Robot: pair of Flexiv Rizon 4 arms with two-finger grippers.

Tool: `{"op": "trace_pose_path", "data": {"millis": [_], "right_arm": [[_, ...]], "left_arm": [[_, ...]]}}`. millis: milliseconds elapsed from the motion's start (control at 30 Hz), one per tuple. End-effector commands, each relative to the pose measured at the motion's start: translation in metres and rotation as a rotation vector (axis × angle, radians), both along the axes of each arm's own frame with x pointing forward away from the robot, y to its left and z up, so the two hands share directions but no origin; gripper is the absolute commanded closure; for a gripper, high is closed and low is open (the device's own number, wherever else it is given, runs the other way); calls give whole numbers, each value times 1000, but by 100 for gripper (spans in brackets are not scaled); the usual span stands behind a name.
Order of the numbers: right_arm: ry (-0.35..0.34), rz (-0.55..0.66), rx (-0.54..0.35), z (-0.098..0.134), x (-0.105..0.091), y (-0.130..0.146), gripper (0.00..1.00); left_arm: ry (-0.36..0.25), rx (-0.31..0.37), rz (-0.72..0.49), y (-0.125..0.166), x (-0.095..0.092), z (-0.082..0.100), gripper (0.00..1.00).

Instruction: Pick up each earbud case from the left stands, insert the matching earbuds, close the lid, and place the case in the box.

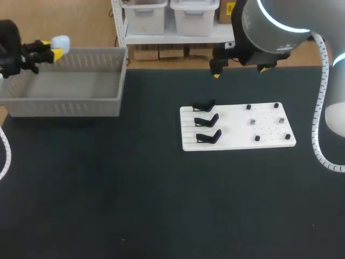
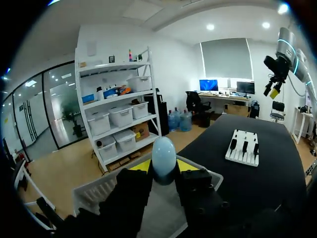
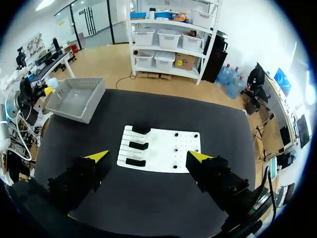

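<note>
The left hand point(image 1: 53, 49) hangs roughly level over the grey box point(image 1: 64, 100) at the desk's point(image 1: 135, 189) far left, its fingers clamped on a pale blue earbud case point(image 1: 61, 42). The right hand point(image 3: 148, 156) points down at a slant, high above the white board point(image 1: 269, 141), with its fingers spread wide.

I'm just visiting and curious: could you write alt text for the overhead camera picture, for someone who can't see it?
The left gripper, shut on a pale blue earbud case, hangs over the grey box at the table's far left. The right gripper hangs open high above a white board with three empty black stands.
</note>
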State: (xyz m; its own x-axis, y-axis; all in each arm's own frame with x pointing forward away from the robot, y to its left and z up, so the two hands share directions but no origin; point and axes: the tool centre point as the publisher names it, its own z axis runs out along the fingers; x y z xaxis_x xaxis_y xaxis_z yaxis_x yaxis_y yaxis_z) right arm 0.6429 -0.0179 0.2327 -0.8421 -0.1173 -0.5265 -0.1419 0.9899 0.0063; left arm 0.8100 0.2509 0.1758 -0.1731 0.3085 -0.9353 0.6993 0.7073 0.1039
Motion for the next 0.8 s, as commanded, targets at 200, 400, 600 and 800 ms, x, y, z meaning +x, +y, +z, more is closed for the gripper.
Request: {"op": "trace_pose_path", "data": {"millis": [200, 400, 600, 800], "right_arm": [[-7, -1, 2, -1, -1, -1, 0], [-7, -1, 2, -1, -1, -1, 0], [-7, -1, 2, -1, -1, -1, 0], [-7, -1, 2, -1, -1, -1, 0]], "left_arm": [[15, 16, -23, 17, 24, -17, 55], [-20, 22, -50, 24, 21, -6, 0], [-23, 19, -71, 23, 19, -4, 0], [-23, 19, -71, 23, 19, -4, 0]]}}
